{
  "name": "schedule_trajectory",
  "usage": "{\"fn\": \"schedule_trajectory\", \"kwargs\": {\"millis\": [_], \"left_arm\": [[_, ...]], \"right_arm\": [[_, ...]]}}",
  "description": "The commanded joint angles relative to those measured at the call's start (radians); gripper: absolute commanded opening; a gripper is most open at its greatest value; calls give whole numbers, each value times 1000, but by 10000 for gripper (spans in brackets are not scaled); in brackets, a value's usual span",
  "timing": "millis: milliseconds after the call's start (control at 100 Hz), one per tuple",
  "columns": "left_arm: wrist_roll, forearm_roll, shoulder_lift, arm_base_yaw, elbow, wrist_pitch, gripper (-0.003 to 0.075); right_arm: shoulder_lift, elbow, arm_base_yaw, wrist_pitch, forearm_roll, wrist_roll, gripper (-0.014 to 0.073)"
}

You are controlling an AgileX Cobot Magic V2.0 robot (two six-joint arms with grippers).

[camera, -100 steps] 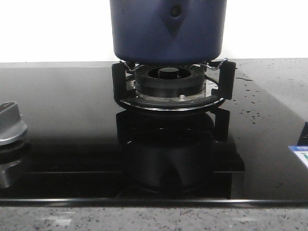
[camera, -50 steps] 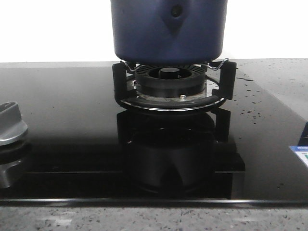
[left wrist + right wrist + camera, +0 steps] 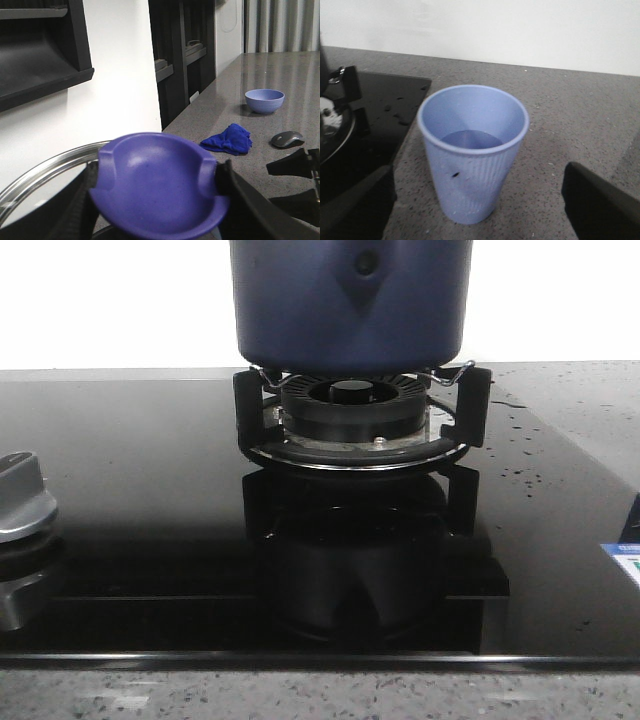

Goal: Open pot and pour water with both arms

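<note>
The dark navy-blue pot point(image 3: 350, 300) stands on the black burner ring point(image 3: 350, 405) of the hob; its top is cut off by the front view's edge. In the left wrist view my left gripper point(image 3: 157, 192) is shut on the purple lid knob point(image 3: 155, 175), and the lid's steel rim point(image 3: 45, 170) curves behind it. In the right wrist view a light-blue ribbed cup point(image 3: 472, 165) with water in it stands on the grey counter. It sits between the spread fingers point(image 3: 355, 205) of my right gripper point(image 3: 475, 207), which is open and not touching it.
The glossy black hob glass point(image 3: 150, 490) has a silver control knob point(image 3: 20, 500) at its left and water drops at its right. On the counter beyond the lid lie a blue bowl point(image 3: 264, 100), a blue cloth point(image 3: 227, 139) and a grey mouse point(image 3: 287, 138), beside dark shelves point(image 3: 180, 50).
</note>
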Motion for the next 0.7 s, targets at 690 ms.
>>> {"fn": "schedule_trajectory", "kwargs": {"millis": [690], "left_arm": [[-10,-87,-37,0,-29,1,262]], "right_arm": [[456,-27,-84,-503,72,-1,584]]}}
